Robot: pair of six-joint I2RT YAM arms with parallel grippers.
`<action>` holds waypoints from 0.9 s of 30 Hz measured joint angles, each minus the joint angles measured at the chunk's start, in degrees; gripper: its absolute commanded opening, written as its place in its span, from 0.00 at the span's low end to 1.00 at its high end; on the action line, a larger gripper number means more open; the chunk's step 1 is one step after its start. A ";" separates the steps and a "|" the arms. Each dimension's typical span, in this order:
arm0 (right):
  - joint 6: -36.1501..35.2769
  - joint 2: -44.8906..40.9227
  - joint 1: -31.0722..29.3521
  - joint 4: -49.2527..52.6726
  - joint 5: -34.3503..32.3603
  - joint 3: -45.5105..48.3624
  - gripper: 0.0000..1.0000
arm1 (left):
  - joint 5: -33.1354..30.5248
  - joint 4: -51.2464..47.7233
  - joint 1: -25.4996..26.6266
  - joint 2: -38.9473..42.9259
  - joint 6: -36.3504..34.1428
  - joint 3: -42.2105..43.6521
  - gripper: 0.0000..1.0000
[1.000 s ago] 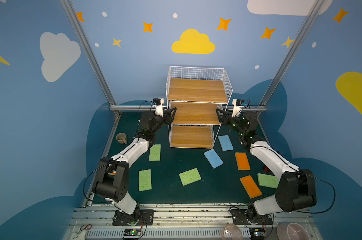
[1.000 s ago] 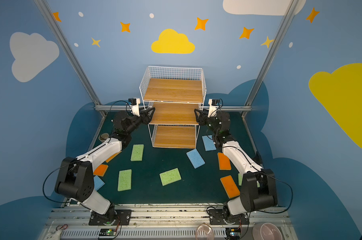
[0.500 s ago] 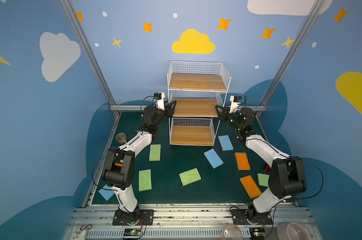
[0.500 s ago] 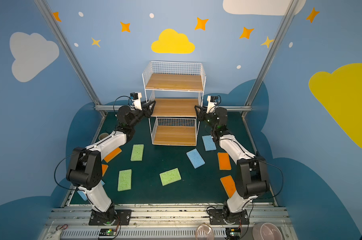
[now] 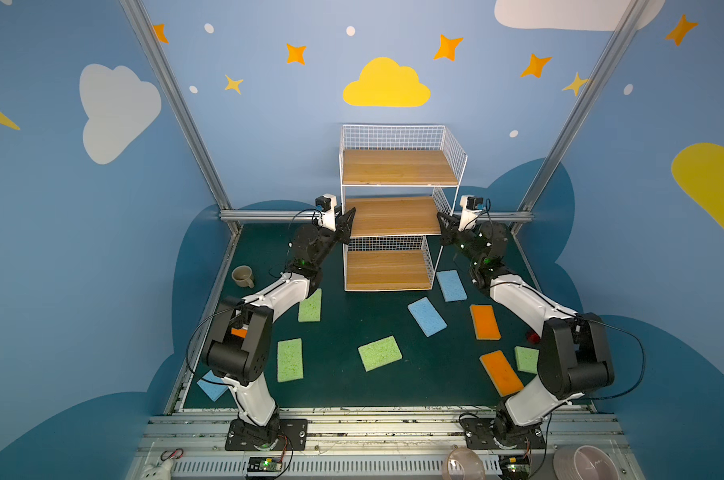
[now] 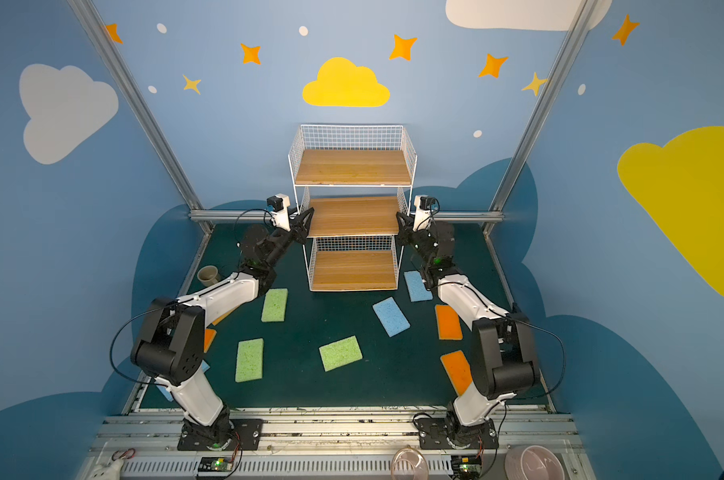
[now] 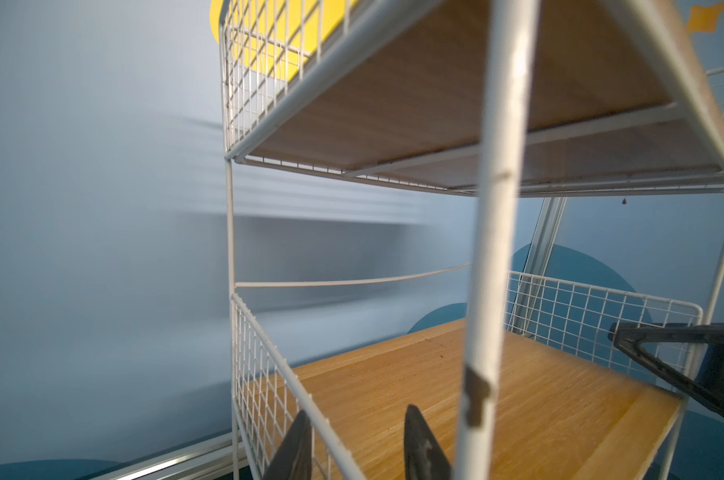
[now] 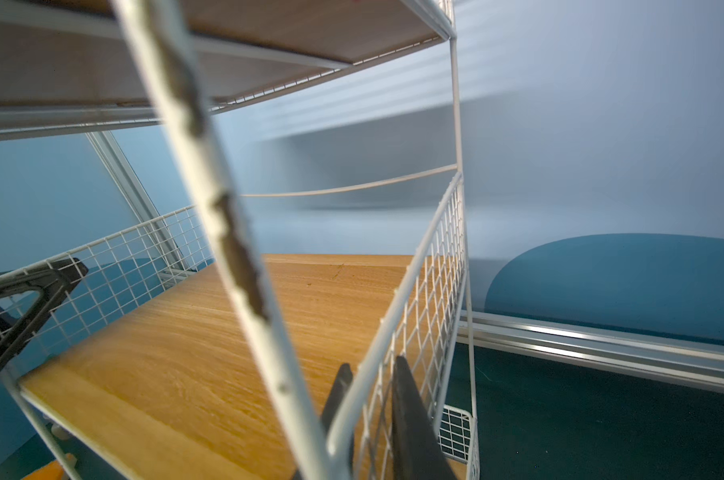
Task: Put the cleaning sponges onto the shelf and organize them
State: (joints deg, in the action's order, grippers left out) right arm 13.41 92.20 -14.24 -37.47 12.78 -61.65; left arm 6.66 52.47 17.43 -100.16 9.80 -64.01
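The shelf (image 5: 399, 216) (image 6: 354, 216) stood upright at the back of the dark green worktop (image 5: 352, 386), all three wooden boards bare. Both arms reached to its middle tier, one at each side.

The left tool (image 5: 352, 214) (image 6: 309, 214) met the left side panel. In the left wrist view the left tool (image 7: 358, 409) was partly closed, with one finger outside the wire grid and the other over the board. A gap showed between the top rail and the inner finger, so I could not tell whether it pinched the wire.

The right tool (image 5: 440, 218) (image 6: 398, 218) met the opposite panel. In the right wrist view the right tool (image 8: 372, 361) had its fingers drawn close together, with the wire mesh of the shelf (image 8: 418, 291) clamped between them.

None of the cleaning sponges was on the shelf; they lay flat and scattered on the worktop. A green sponge (image 5: 379, 353) lay near the middle and two more (image 5: 310, 305) (image 5: 290, 360) lay toward the left arm. A blue sponge (image 5: 451, 285) lay just beside the shelf's bottom right corner, and another (image 5: 427, 316) lay near it. An orange sponge (image 5: 484, 322) lay by the right arm, with a second (image 5: 501, 372) nearer the front. A tan mug (image 5: 242, 276) stood at the left edge.
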 measured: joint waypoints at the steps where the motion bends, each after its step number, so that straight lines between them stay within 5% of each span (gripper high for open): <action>1: -0.20 -0.26 -0.02 -0.90 0.13 0.87 0.04 | -0.24 1.03 0.15 0.22 -0.22 0.90 0.17; 10: -0.15 2.82 0.13 -12.94 1.01 4.79 0.04 | -2.82 9.75 1.18 -1.53 -1.01 4.33 0.13; 18: 0.83 10.82 0.28 -20.04 1.16 0.04 0.05 | -3.04 13.38 0.11 -8.81 -2.01 -1.92 0.16; 21: 0.79 12.02 0.26 -20.11 0.79 -1.31 0.18 | -2.01 13.35 -0.63 -10.75 -1.75 -4.35 0.23; 27: 5.46 12.02 0.13 -19.21 4.20 -0.02 0.49 | 0.59 12.50 -2.16 -11.04 0.83 -4.07 0.54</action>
State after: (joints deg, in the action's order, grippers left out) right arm 18.87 104.22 -14.11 -56.69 16.97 -61.67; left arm 7.25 64.97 15.27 -111.20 10.63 -68.07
